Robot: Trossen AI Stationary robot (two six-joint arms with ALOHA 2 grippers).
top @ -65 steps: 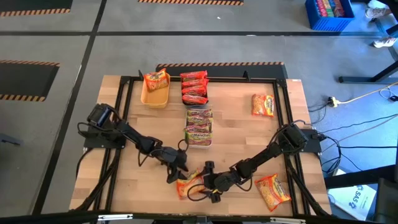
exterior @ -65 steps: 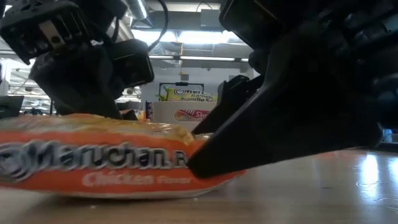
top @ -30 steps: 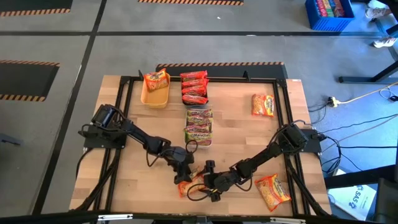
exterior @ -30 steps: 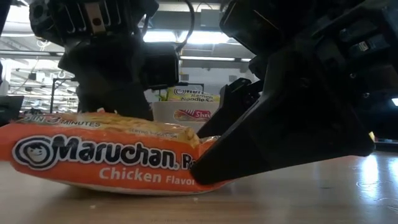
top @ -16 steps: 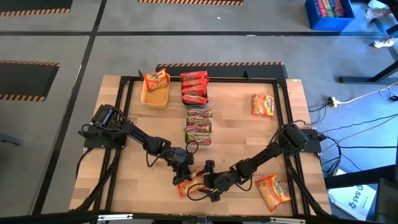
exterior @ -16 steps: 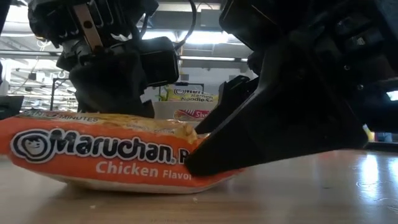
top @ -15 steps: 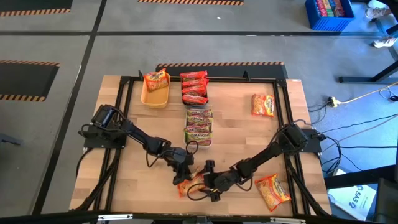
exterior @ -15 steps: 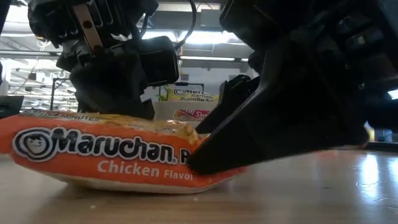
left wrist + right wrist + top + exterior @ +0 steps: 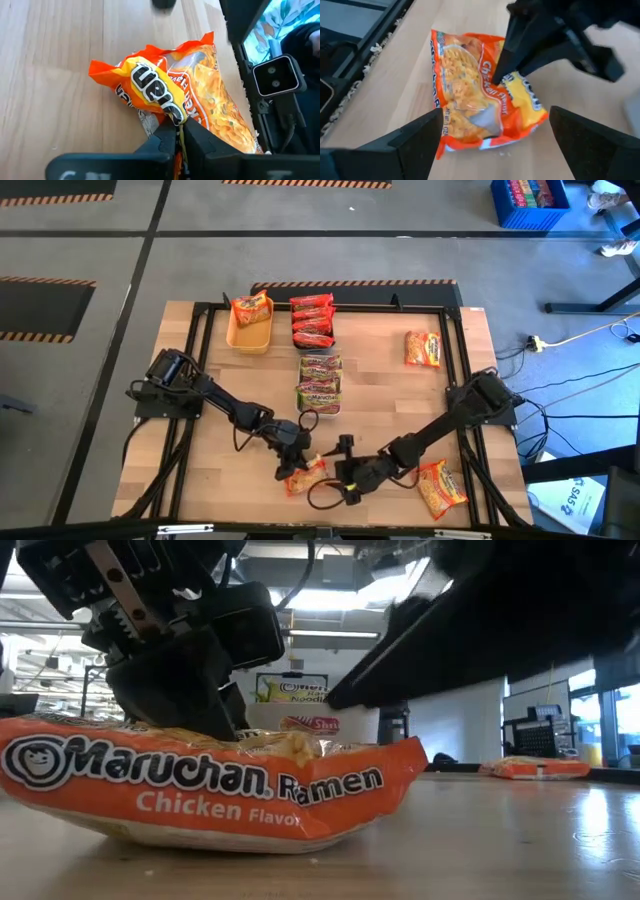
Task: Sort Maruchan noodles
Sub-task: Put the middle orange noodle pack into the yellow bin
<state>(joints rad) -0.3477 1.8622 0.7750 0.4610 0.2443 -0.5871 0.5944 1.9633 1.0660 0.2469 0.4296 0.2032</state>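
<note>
Now the orange Maruchan chicken ramen packet, at the desk's 6 o'clock edge, is pinched by the closed left hand; right hand is spread open beside it. Light, crinkly, slippery; probably best gripped at the crimped seam.

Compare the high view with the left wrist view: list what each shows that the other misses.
High view only: the yellow tray holding one orange packet, the red packets, the green-pink packets, and two loose orange packets on the table's right.

Left wrist view only: the left gripper with its jaws pinched shut on the packet's edge.

Both: the Chicken packet near the table's front edge, with the right arm close beside it.
</note>
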